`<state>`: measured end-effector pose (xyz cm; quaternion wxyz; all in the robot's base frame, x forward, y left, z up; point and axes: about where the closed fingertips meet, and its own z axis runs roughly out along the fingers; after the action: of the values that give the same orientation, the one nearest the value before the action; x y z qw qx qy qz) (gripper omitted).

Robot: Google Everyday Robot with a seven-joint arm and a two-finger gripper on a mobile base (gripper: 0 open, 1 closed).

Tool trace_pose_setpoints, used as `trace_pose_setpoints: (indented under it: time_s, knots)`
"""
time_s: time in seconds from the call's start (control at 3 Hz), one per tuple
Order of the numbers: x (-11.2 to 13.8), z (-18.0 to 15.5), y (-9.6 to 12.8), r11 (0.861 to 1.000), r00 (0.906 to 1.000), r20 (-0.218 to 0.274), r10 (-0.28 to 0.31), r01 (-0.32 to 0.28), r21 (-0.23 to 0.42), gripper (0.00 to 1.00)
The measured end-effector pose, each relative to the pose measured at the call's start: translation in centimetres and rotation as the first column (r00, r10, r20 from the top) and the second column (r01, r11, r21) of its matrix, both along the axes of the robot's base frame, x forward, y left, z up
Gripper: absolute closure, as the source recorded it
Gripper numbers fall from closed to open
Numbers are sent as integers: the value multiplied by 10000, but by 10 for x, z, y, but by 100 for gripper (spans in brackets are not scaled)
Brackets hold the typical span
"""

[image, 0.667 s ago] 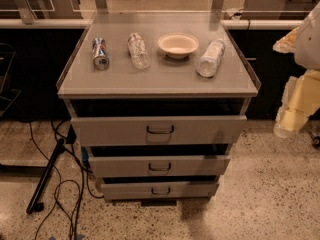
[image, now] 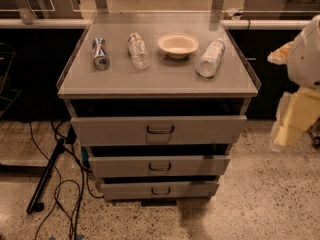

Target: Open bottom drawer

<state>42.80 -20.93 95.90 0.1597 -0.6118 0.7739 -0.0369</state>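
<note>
A grey metal cabinet with three drawers stands in the middle of the camera view. The bottom drawer (image: pixel 161 189) is the narrowest front, low near the floor, with a small dark loop handle (image: pixel 160 191) at its centre. The middle drawer (image: pixel 160 166) and the top drawer (image: pixel 159 130) sit above it, all three slightly pulled out. My gripper (image: pixel 281 136) hangs at the right edge, pale yellow, level with the top drawer and well to the right of the cabinet, touching nothing.
On the cabinet top (image: pixel 165 79) lie a can (image: pixel 100 53), a clear bottle (image: pixel 138 50), a white bowl (image: pixel 178 45) and another bottle (image: pixel 210 58). Black cables and a dark bar (image: pixel 47 176) lie on the speckled floor at left. Counters run behind.
The view has not shifted, with the cabinet just where it was. My gripper stays at the right edge, hanging slightly lower than before.
</note>
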Motion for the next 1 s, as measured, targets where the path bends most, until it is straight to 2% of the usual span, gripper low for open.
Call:
trace_pose_setpoints:
  time_s: [0.33,0.67,1.0]
  knots:
    - [-18,-39,15,9991,9991,56,422,-422,6,0]
    - [-34,-106,28,9967,9957,-449,804,-800,106,0]
    - [-34,-106,28,9967,9957,-450,805,-801,106,0]
